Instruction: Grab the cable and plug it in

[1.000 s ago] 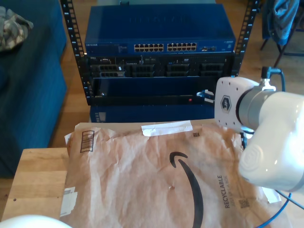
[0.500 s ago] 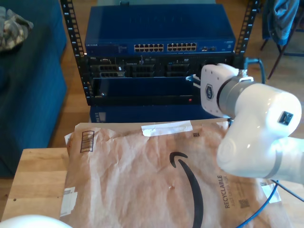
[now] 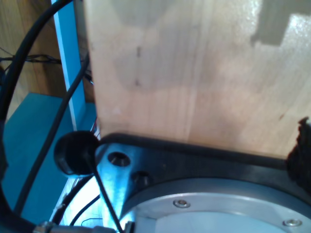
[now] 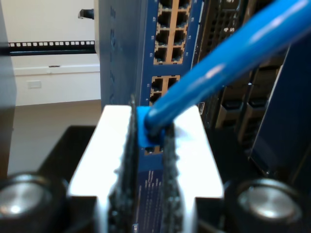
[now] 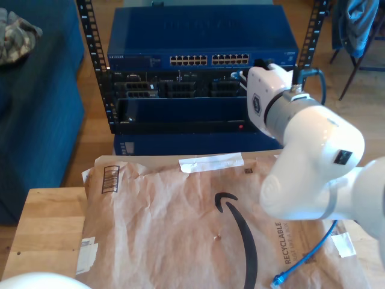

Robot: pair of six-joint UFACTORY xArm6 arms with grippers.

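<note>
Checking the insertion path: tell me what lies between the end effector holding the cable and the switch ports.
Nothing. In the second wrist view, my second end effector pinches the blue cable, and open air separates it from the switch ports.

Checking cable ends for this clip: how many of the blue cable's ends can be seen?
2. One end is clamped in my second gripper facing the switch ports; the other lies loose on the paper mailer.

The second hand [image 4: 148, 160] has its jaws pressed together, pinching the cable [image 4: 218, 63] end between the pads. Its white arm [image 5: 313, 156] reaches up from the exterior view's right, wrist bent toward the rack.
</note>
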